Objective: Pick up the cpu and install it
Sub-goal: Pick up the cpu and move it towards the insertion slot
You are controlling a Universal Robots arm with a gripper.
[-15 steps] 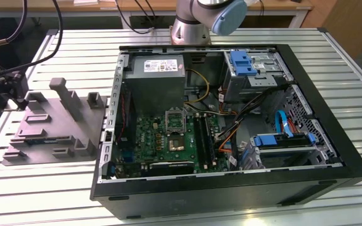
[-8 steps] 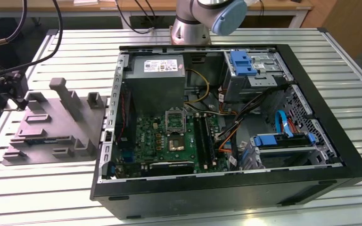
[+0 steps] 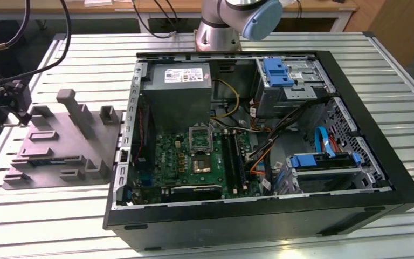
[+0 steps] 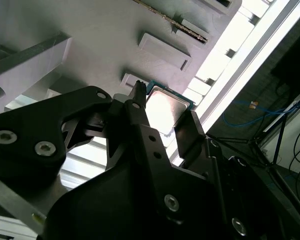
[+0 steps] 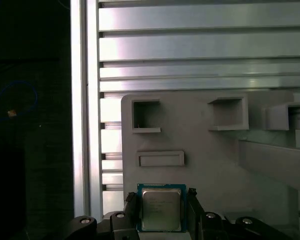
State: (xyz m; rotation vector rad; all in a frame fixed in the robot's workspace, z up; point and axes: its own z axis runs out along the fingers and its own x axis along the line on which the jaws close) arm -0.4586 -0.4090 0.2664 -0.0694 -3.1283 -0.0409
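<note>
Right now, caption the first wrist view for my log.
Black claw straddles the small silvery-grey square cpu held above the grey moulded fixture plate, slatted aluminium table beyond.

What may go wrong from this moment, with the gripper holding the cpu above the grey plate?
1. The gripper sits around the cpu at its thin edges only, so the chip may tilt or slip when carried.
2. In the exterior view, loose cables run close to the socket inside the computer case; the arm might snag them.
</note>
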